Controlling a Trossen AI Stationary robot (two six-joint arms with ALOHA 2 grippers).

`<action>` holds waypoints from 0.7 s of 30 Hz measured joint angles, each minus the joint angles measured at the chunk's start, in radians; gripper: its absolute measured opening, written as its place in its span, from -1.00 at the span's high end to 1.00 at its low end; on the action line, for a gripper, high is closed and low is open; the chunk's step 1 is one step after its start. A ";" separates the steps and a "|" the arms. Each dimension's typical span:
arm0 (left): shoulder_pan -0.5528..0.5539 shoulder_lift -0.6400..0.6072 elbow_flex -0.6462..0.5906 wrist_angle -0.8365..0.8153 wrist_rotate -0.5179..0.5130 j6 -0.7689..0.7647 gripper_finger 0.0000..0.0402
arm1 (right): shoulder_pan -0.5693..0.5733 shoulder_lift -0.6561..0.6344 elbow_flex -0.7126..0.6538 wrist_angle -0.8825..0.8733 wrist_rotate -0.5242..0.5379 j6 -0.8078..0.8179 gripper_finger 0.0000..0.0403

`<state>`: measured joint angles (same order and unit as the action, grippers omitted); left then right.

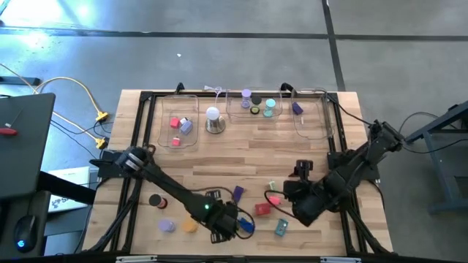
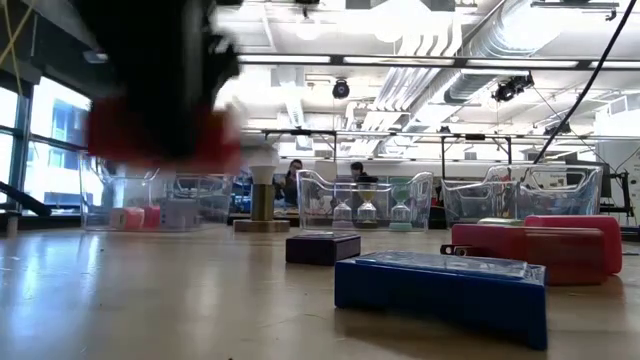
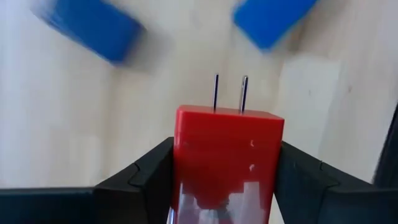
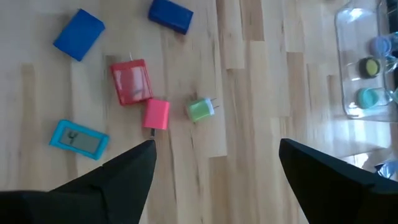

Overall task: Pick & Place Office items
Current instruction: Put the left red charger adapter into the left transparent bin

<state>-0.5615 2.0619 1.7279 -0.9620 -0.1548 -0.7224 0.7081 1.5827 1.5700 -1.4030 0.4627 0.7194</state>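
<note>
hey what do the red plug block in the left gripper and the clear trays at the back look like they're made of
Red plug block: looks like glossy moulded plastic, since its smooth face mirrors the surroundings; its two thin prongs look like bare metal. It sits between the left gripper fingers. Clear trays: seem to be transparent hard plastic, possibly acrylic; the table and the pieces inside show through, and the rims catch highlights.

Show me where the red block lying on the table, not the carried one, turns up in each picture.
High view: red block low in the picture, just right of centre.
Low view: far right, behind the blue block.
Left wrist view: not in it; the red piece there is the one gripped by the left tool.
Right wrist view: on the table, beside the pink block.
Shared landmark: the blue block nearby.
</note>
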 joint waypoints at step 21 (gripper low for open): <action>0.212 -0.316 -0.005 -0.612 -0.604 -0.017 -0.01 | 0.314 0.044 -0.001 0.008 0.349 0.371 -0.64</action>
<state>-0.3498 1.7455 1.7227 -1.5735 -0.7590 -0.7392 1.0220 1.6270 1.5692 -1.3947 0.8118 1.0903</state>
